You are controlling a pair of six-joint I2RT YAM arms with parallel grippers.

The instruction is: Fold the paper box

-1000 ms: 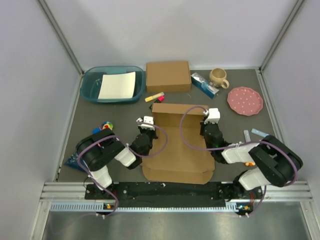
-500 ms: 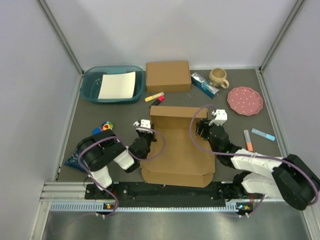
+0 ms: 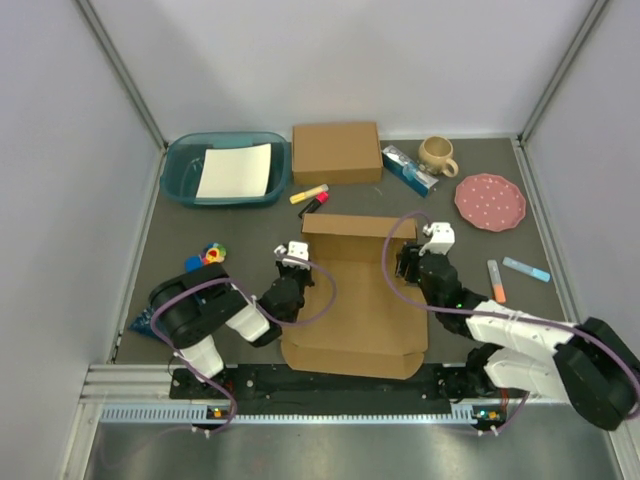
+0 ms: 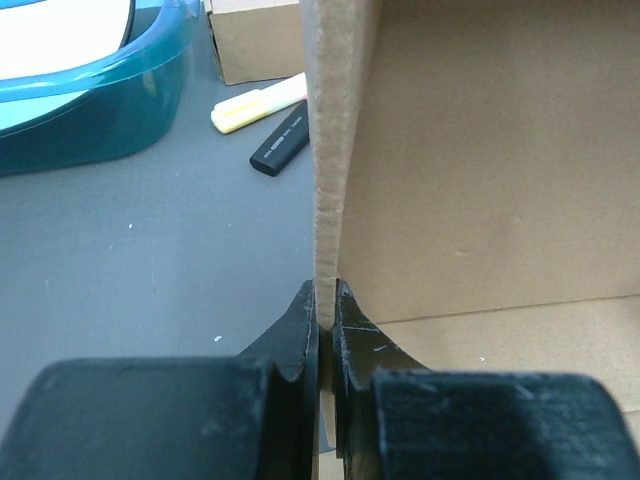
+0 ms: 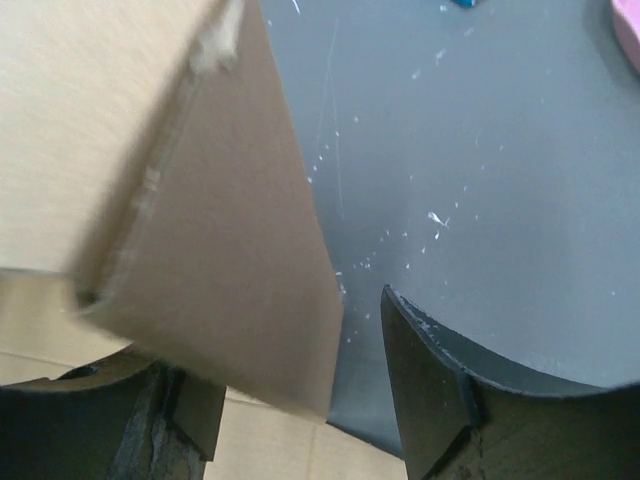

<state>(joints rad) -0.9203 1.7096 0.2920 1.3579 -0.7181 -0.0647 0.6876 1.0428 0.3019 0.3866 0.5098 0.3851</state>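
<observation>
Two arms meet at the paper box (image 3: 355, 310) in the top external view, which alone shows the whole sheet. It lies near the front of the table (image 3: 250, 225) between the arms, its long axis running from near edge to far. Its far panel stands upright, facing the arms. The left gripper (image 3: 300, 268) sits at the box's left edge and the right gripper (image 3: 405, 265) at its right edge, both towards the far end. Beyond lie a teal basin (image 3: 222, 170), a smaller cardboard box (image 3: 336, 152) and a pink plate (image 3: 490, 201).

The left wrist view gives what the overhead hides. The left gripper (image 4: 325, 310) is clamped narrow on the thin edge of an upright wall of the paper box (image 4: 480, 160). That wall rises straight away from the fingers, with the box's inside to its right. A yellow marker (image 4: 258, 103) and a black marker (image 4: 285, 148) lie on the table to its left.

The right wrist view shows the right gripper (image 5: 300, 370) with its jaws well apart. A tilted, blurred flap of the paper box (image 5: 200, 230) hangs between them, close to the left-hand finger. A clear gap separates it from the other finger (image 5: 450, 400).
</observation>
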